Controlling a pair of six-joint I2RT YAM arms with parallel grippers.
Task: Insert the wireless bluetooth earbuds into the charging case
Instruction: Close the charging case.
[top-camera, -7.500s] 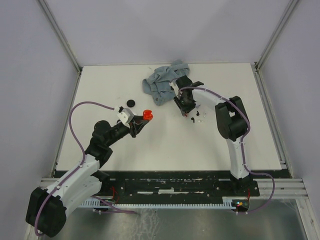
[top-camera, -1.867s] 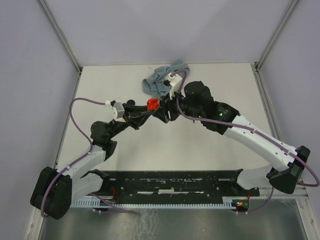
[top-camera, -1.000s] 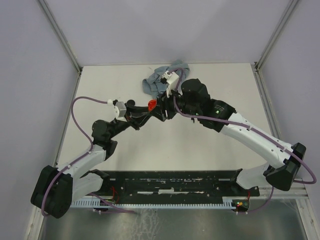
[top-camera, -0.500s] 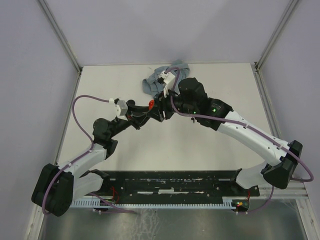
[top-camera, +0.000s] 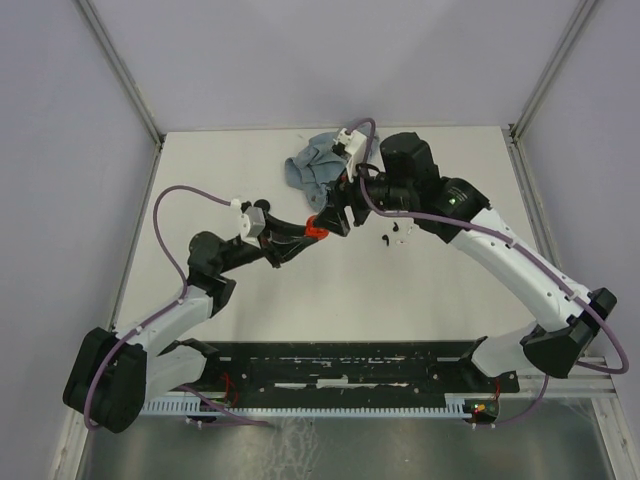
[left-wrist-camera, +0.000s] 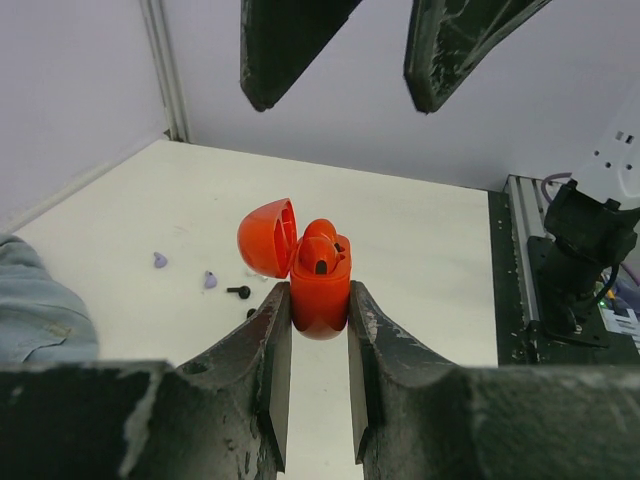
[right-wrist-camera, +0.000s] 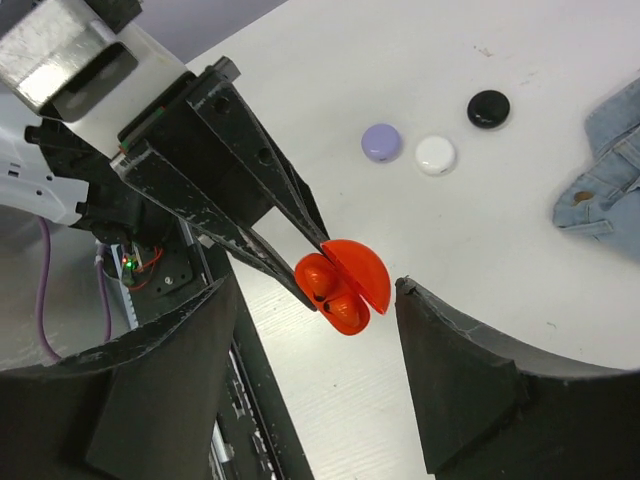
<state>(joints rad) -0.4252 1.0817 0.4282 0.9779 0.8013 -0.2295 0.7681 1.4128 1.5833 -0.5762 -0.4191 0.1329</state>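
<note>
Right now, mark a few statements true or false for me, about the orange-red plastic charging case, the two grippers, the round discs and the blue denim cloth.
1. The left gripper is clamped on the orange-red plastic charging case. True.
2. The case's domed lid is shut. False: it stands hinged open.
3. The right gripper grips a small earbud. False: its fingers are spread wide apart with nothing between them.
4. A lilac round disc, a white round disc and a black round disc lie on the white table. True.
5. The blue denim cloth is draped over the case. False: it lies on the table, apart from the case.
</note>
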